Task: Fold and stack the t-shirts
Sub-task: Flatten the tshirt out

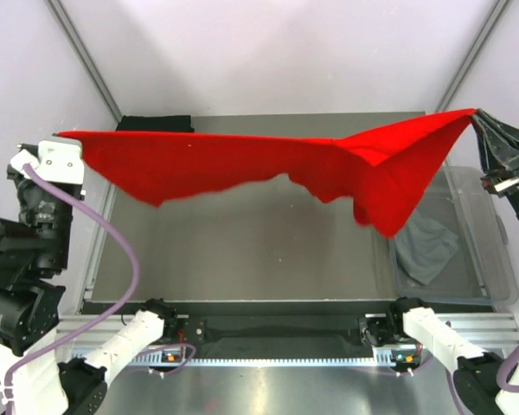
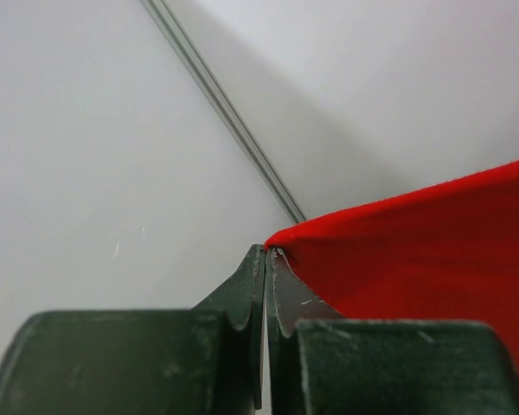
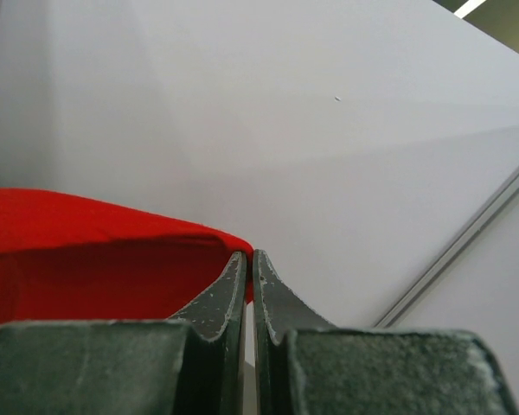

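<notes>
A large bright red t-shirt hangs stretched in the air above the table, from far left to far right. My left gripper is shut on its left corner, and in the left wrist view the red cloth runs off to the right from the fingertips. My right gripper is shut on the right corner; the right wrist view shows red cloth to the left. A black t-shirt lies at the table's back left. A grey t-shirt lies in the clear bin.
The clear plastic bin stands at the right side of the table. White walls with metal posts close in the back and sides. Both arm bases sit at the near edge.
</notes>
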You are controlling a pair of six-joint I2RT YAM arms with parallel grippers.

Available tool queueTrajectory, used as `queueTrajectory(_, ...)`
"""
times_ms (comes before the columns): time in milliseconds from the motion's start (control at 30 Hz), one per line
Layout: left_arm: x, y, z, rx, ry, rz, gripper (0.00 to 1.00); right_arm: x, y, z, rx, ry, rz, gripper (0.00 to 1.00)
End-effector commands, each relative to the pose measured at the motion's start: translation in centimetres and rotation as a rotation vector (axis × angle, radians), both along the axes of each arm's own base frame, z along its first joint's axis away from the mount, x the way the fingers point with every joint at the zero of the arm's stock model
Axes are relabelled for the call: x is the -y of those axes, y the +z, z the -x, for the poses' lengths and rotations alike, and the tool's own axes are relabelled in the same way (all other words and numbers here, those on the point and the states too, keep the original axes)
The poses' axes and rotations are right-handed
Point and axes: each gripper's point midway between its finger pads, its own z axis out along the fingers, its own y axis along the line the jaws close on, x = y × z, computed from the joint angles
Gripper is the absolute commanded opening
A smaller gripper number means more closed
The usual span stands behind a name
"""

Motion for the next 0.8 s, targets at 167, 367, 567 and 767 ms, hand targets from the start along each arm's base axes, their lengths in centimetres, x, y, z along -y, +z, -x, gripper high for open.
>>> queueTrajectory(167, -0.5, 2.9, -0.1, 0.063, 0.037, -0.006, 0.00, 0.8, 2.5, 0.2, 0.037, -0.044, -0.010, 0.00)
queueTrajectory(367, 1.2, 0.9, -4.0, 0.006, 0.033, -0.068, 0.00, 0.1, 1.4, -4.5, -0.006, -0.054, 0.033, 0.00)
queueTrajectory(567, 4.5, -8.3, -11.0, -0.186, 0.008, -0.175, 0.00, -1.5, -4.6, -12.6, -0.128, -0.042, 0.091, 0.00)
queueTrajectory(767, 4.6, -20.4, -18.8, -0.430, -0.008, -0.218, 0.00, -3.2, -14.7, -21.6, -0.336, -0.023, 0.159, 0.00)
